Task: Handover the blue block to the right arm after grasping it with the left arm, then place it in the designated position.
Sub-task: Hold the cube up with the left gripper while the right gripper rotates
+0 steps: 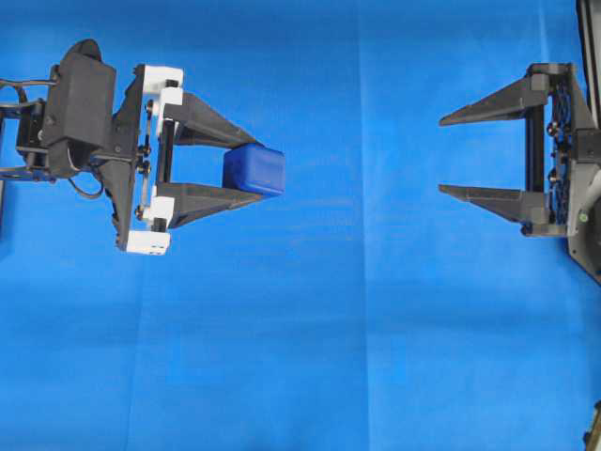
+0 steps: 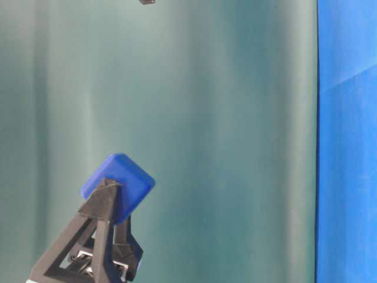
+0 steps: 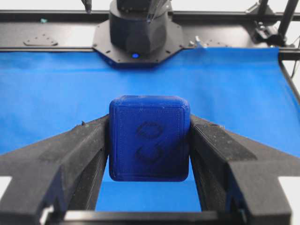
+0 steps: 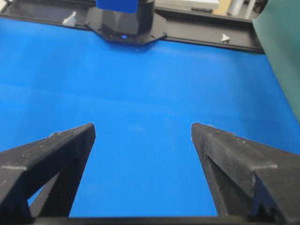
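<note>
Left end effector (image 1: 246,170) clamped on the blue block (image 1: 254,170), one black finger (image 1: 202,120) against each of two opposite faces, block seated right at the fingertips. From overhead, block up off the blue cloth (image 1: 376,357) on the bench, left of centre, pointed toward the right side. Seen through the left wrist camera, block (image 3: 149,138) squarely between both fingers (image 3: 70,154), a faint pair of ring marks on the face toward the lens, cloth (image 3: 225,93) visible beneath and beyond it. From table level, block (image 2: 119,184) perched at the tip of the raised fingers (image 2: 97,230), tilted on a corner, against a green backdrop (image 2: 224,118).

Right end effector (image 1: 441,155) spread wide, nothing between its two pointed all-black fingers (image 1: 484,105), tips aimed left toward the block. Well apart from the left end effector, a broad stretch of bare cloth between them. Right wrist view: both fingers (image 4: 51,154) splayed to the frame edges, only cloth (image 4: 140,117) in the gap (image 4: 143,131). Right arm (image 1: 563,150) at the far right edge overhead.

No containers anywhere in view; no marked spot discernible on the cloth.
</note>
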Controlling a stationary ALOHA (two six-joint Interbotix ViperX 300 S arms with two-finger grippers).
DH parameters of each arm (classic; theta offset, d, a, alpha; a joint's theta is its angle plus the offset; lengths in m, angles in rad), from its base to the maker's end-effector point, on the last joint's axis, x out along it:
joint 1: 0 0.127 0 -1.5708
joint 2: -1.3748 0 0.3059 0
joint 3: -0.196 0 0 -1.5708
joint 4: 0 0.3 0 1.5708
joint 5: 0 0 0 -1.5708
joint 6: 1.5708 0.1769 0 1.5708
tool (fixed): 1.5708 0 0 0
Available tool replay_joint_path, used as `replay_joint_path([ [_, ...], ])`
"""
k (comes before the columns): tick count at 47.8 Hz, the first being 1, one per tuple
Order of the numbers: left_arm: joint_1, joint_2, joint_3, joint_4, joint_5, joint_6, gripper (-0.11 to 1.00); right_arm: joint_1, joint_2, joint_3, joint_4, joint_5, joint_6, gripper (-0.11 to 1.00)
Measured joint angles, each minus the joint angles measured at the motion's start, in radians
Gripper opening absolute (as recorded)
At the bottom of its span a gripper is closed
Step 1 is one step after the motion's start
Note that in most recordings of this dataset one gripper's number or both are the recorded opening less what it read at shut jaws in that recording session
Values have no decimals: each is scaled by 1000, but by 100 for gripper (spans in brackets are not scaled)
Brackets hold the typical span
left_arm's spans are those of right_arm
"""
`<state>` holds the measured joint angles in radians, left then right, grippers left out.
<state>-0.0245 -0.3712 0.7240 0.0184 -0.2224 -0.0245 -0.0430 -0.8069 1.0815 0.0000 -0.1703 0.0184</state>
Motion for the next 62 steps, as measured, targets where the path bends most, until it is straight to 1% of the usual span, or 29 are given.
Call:
replay_joint_path([
  [13,0,0,0,-3,0,-5,46,2,2,-5,-3,0,-8,98],
  [17,0,0,-2,-3,0,-5,46,5,2,-14,-29,2,-23,98],
  [27,0,0,0,-3,0,-8,46,18,-6,-29,-189,18,-118,97],
  [35,0,0,0,-3,0,-9,46,18,-8,-40,-365,20,-244,97],
  [36,0,0,0,-3,0,-9,46,18,-8,-40,-396,20,-272,97],
  [39,2,0,0,-2,0,-9,46,18,-9,-41,-465,18,-324,97],
  [45,2,0,0,-3,0,-9,46,18,-9,-43,-586,18,-423,97],
  [46,2,0,0,-3,0,-9,46,18,-9,-43,-617,18,-451,97],
  [48,2,0,0,-3,0,-9,46,18,-9,-43,-653,20,-479,97],
  [52,2,0,0,-3,0,-9,46,20,-9,-46,-701,23,-518,97],
  [54,2,0,0,-2,0,-9,46,20,-9,-48,-716,26,-535,97],
  [62,2,0,0,-3,-2,-11,46,20,-9,-49,-758,32,-578,96],
])
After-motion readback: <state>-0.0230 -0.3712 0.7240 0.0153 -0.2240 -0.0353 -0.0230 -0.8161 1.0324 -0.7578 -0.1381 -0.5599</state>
